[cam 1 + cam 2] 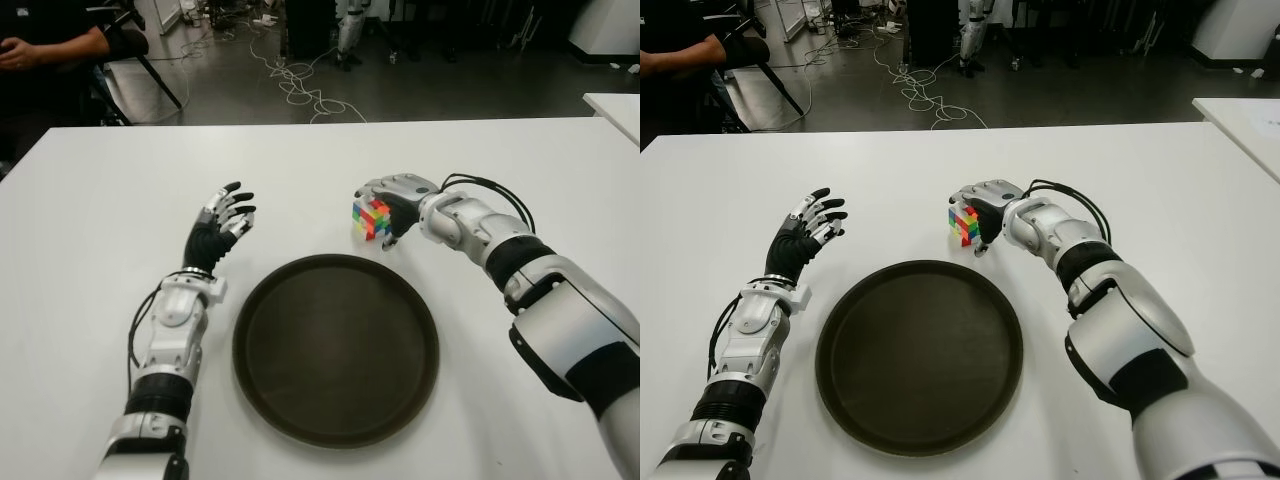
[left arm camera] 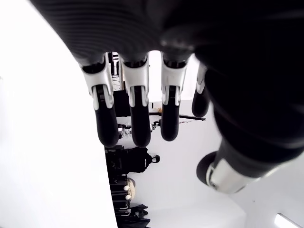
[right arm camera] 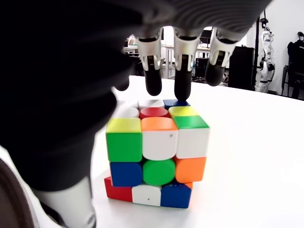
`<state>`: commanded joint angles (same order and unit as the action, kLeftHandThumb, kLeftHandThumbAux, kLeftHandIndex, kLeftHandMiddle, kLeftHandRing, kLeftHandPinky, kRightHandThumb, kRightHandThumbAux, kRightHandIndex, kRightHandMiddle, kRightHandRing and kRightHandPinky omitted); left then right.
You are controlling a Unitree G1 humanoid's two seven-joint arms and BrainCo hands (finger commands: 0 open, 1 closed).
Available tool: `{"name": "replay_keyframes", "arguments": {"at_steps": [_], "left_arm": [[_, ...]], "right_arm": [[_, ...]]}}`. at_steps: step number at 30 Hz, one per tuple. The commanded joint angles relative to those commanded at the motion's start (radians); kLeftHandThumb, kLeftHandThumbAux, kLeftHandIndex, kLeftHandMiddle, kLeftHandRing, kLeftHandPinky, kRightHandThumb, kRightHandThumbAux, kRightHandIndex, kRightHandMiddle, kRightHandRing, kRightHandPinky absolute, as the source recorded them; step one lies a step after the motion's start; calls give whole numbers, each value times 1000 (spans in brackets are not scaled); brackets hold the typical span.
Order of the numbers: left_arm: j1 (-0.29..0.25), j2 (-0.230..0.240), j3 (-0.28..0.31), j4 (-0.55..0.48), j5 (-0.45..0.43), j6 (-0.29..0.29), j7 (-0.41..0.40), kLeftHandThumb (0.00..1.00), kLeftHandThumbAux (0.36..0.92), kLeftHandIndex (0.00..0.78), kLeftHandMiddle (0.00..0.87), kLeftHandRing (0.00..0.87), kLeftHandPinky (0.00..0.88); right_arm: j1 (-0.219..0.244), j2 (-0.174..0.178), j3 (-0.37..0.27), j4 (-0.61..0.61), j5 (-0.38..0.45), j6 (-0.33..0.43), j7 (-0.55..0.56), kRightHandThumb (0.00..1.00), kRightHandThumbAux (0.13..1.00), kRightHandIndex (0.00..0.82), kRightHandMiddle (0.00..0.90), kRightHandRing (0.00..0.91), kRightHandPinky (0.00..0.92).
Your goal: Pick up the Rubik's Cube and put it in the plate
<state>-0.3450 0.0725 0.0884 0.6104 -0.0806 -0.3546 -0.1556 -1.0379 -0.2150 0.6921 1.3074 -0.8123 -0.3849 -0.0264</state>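
white table (image 1: pixel 120 180) with a plain bare top, round dark plate (image 1: pixel 262 385) lying flat near the front edge at the middle, multicoloured rubik's cube (image 1: pixel 371 219) standing on the tabletop just beyond the plate's far rim, apart from it

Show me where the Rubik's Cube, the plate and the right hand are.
Rubik's Cube (image 3: pixel 156 156), right wrist view, its near face.
Plate (image 1: pixel 335 350), left eye view, its bare dark floor.
Right hand (image 1: pixel 395 197), left eye view, back of the hand.
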Motion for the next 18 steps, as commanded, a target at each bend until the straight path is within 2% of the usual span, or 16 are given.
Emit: {"name": "replay_keyframes", "arguments": {"at_steps": [18], "left_arm": [[-2, 1, 0, 4, -3, 1, -7, 336, 700, 136, 225, 235, 291]], "right_arm": [[4, 10, 19, 4, -8, -6, 25, 0, 825, 129, 143, 151, 132]]}}
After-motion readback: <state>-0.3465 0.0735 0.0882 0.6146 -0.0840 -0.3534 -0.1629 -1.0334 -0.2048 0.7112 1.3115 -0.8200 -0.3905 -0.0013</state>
